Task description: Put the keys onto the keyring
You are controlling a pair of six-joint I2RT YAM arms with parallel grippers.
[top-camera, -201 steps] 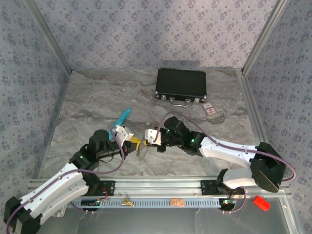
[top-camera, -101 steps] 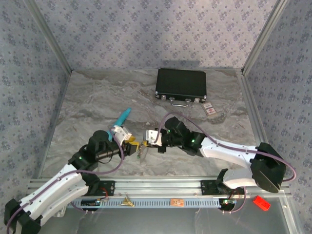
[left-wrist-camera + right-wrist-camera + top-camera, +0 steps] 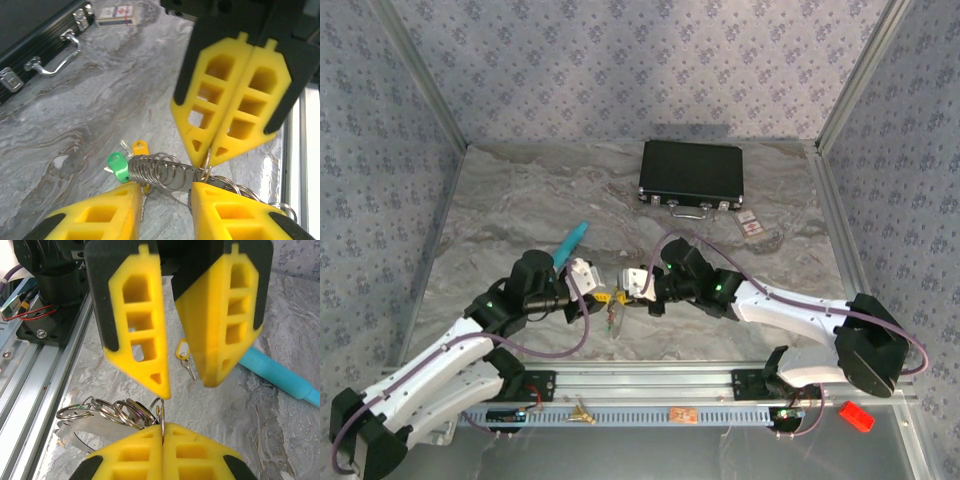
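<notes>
From above, the keyring [image 3: 613,318], a bunch of thin silver wire loops, hangs between the left gripper [image 3: 594,298] and the right gripper [image 3: 624,287]. Both arms bend inward, well above the grey marbled table [image 3: 520,200].

Left wrist view: the left gripper [image 3: 165,189] stands parted, flanking the loops.

Right wrist view: the right gripper [image 3: 162,429] is clamped on one loop.
</notes>
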